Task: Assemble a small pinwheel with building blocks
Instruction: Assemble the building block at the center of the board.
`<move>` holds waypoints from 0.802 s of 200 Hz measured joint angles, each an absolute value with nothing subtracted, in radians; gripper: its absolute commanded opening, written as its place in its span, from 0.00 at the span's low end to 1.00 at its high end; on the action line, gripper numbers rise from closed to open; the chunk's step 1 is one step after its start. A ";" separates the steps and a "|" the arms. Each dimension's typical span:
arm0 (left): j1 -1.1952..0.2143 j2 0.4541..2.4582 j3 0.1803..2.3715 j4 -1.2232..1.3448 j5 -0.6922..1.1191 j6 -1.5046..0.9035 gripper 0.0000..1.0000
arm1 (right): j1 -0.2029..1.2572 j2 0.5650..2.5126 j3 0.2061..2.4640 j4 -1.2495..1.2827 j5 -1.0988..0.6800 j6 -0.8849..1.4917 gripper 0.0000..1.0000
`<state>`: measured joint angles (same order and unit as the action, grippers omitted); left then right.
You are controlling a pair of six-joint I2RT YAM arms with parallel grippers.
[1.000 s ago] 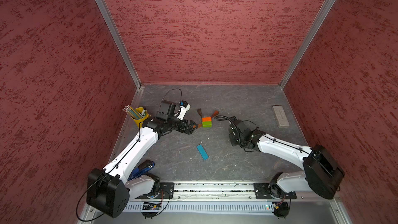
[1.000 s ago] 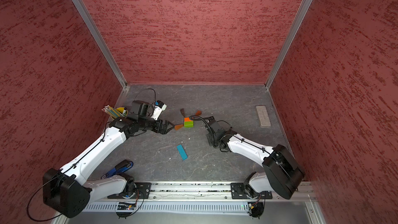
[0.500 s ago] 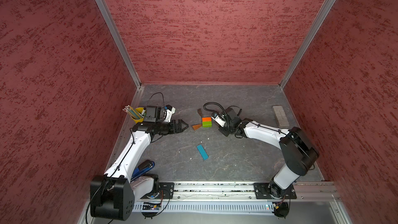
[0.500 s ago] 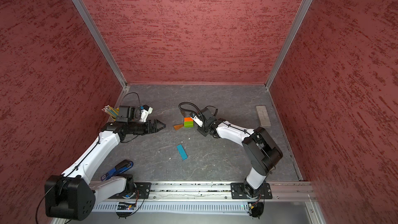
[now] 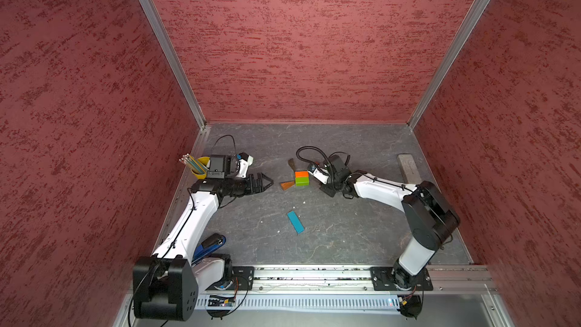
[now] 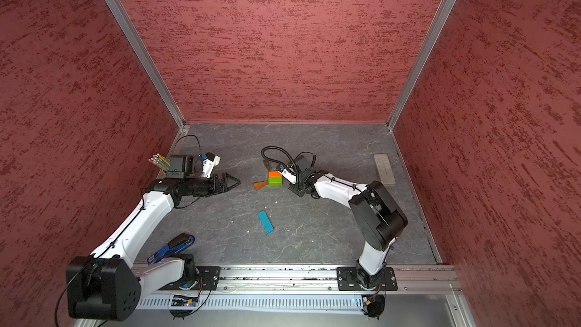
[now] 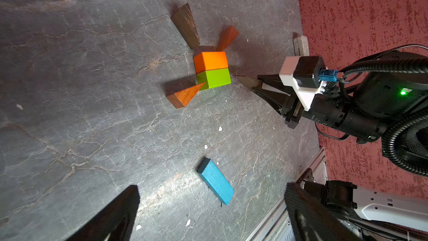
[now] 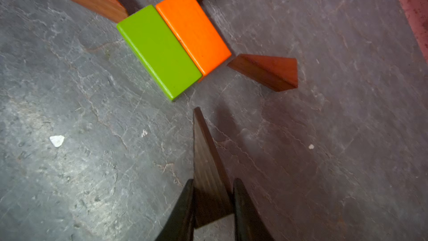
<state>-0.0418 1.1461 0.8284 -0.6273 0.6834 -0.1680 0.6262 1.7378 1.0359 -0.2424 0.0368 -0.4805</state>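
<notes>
My right claw [image 8: 213, 181] is clamped on the last wedge [image 8: 206, 154]. Its thin tip points at the free corner of the green block [image 8: 159, 52], just short of touching. The hub is made, green block against orange block [image 8: 193, 31], and three wedges fan from its other corners: dark wedge [image 7: 186, 25], far brown wedge [image 7: 228, 38] and near brown wedge [image 7: 185, 95]. I judge the work well past half — this wedge needs seating, then the blue bar [image 5: 295, 222], lying well apart toward the rail, must become the stem. My left claw [image 5: 269, 181] hangs wide and empty beside the hub. In both top views my right wrist covers the last wedge and the far brown wedge. I cannot tell whether the last wedge rests on the table, and the right wrist view cuts two wedges off at its edge.
</notes>
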 measured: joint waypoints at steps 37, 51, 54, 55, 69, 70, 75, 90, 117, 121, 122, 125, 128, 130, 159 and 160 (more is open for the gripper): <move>-0.040 1.146 0.828 -0.627 0.683 -0.168 1.00 | 0.626 1.756 1.036 -0.242 0.033 -0.480 0.19; -0.040 1.146 0.828 -0.627 0.683 -0.168 1.00 | 0.626 1.763 1.036 -0.242 0.030 -0.479 0.20; -0.040 1.146 0.828 -0.627 0.683 -0.168 1.00 | 0.626 1.764 1.036 -0.242 0.030 -0.479 0.20; -0.040 1.146 0.828 -0.627 0.683 -0.168 1.00 | 0.626 1.764 1.036 -0.242 0.030 -0.479 0.20; -0.040 1.146 0.828 -0.627 0.683 -0.168 1.00 | 0.626 1.768 1.036 -0.242 0.029 -0.478 0.20; -0.040 1.146 0.828 -0.627 0.683 -0.168 1.00 | 0.626 1.768 1.036 -0.242 0.029 -0.478 0.19; -0.040 1.146 0.828 -0.627 0.683 -0.168 1.00 | 0.626 1.768 1.036 -0.242 0.029 -0.478 0.19; -0.040 1.146 0.828 -0.627 0.683 -0.168 1.00 | 0.626 1.770 1.036 -0.242 0.028 -0.476 0.20; -0.039 1.146 0.828 -0.627 0.683 -0.168 1.00 | 0.626 1.780 1.036 -0.242 0.024 -0.474 0.20; -0.039 1.146 0.828 -0.627 0.683 -0.168 1.00 | 0.626 1.782 1.036 -0.242 0.023 -0.472 0.20; -0.039 1.146 0.828 -0.627 0.683 -0.168 1.00 | 0.626 1.782 1.036 -0.242 0.023 -0.472 0.20; -0.039 1.146 0.828 -0.627 0.683 -0.168 1.00 | 0.626 1.783 1.036 -0.242 0.022 -0.471 0.20; -0.039 1.146 0.828 -0.627 0.683 -0.168 1.00 | 0.626 1.785 1.036 -0.242 0.021 -0.471 0.20; -0.039 1.146 0.828 -0.627 0.683 -0.168 1.00 | 0.626 1.785 1.036 -0.242 0.020 -0.471 0.20; -0.039 1.146 0.828 -0.627 0.683 -0.168 1.00 | 0.626 1.794 1.039 -0.241 0.014 -0.466 0.20; -0.039 1.146 0.828 -0.627 0.683 -0.167 1.00 | 0.626 1.794 1.039 -0.241 0.013 -0.465 0.20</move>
